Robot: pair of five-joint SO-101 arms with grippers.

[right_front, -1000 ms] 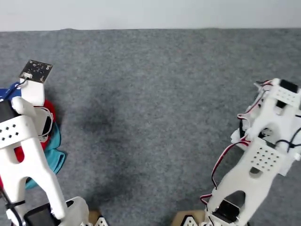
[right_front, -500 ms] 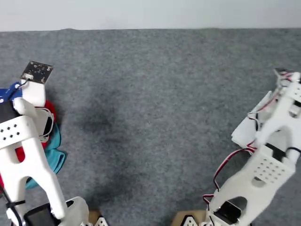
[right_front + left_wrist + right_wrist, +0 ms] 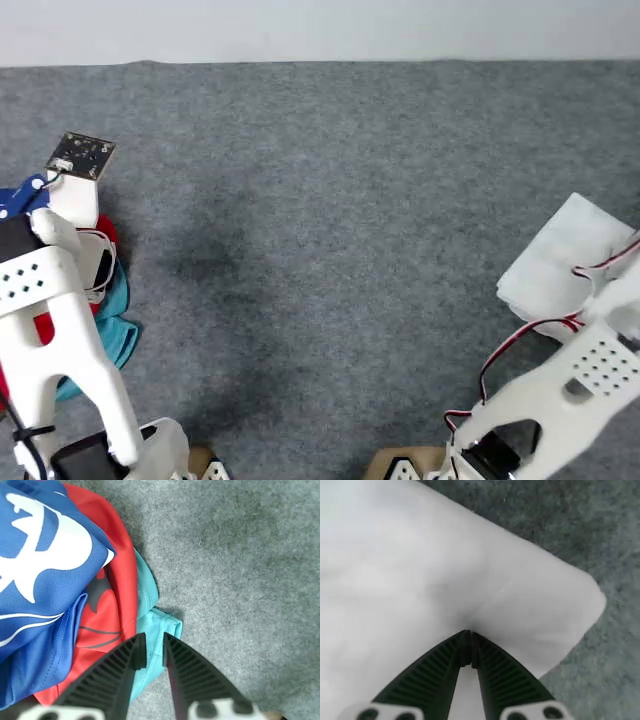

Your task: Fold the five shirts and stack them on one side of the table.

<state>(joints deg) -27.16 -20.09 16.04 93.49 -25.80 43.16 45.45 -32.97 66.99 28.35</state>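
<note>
- White shirt (image 3: pixel 565 260), folded, lies at the tabletop's (image 3: pixel 330 200) right edge. The right tool (image 3: pixel 468 652) is shut on nothing and slides over its cloth, probably to smooth it flat.
- Blue shirt (image 3: pixel 35 645), red shirt (image 3: pixel 117 580) and teal shirt (image 3: pixel 167 630) lie piled at the left edge. The left tool (image 3: pixel 150 652) hovers above them, tips narrowly apart, gripping nothing.
- The left arm (image 3: pixel 60 330) covers part of the pile, so how many shirts it holds is hard to tell.
</note>
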